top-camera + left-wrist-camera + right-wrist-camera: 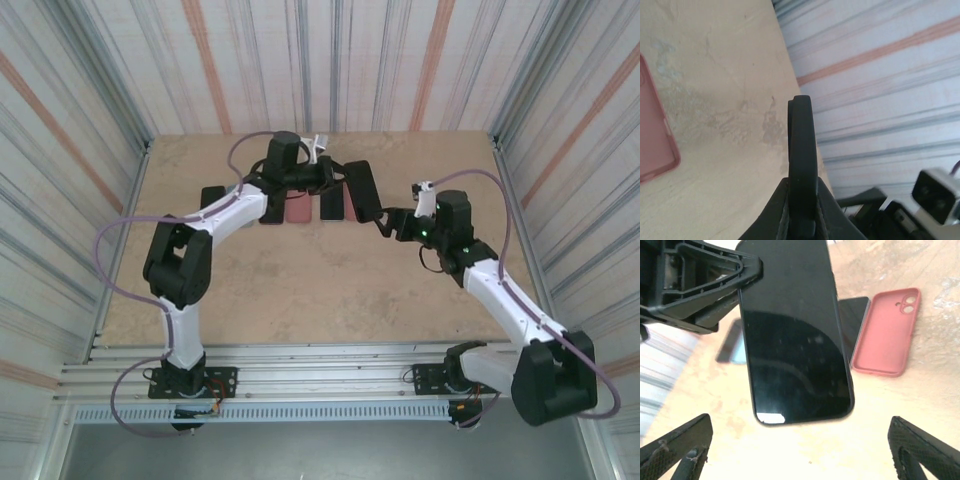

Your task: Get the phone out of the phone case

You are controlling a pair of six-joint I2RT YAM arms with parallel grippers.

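Note:
A black phone point(360, 190) in a dark phone case point(804, 155) hangs above the table at the back centre. My left gripper point(322, 176) is shut on its upper end; in the left wrist view it stands edge-on between the shut fingers point(832, 210). In the right wrist view the glossy screen point(795, 335) faces the camera, gripped at the top left by the left fingers point(705, 285). My right gripper point(800, 455) is open just below the phone's lower end, fingertips point(675, 450) wide apart, touching nothing. From above, the right gripper point(393, 222) sits at the phone's near end.
An empty pink case point(297, 209) lies on the table under the left arm, also in the wrist views point(890, 330) point(655, 135). A dark phone point(332, 203) lies beside it. Other dark flat items point(212, 197) lie to the left. Striped walls point(560, 90) enclose the table.

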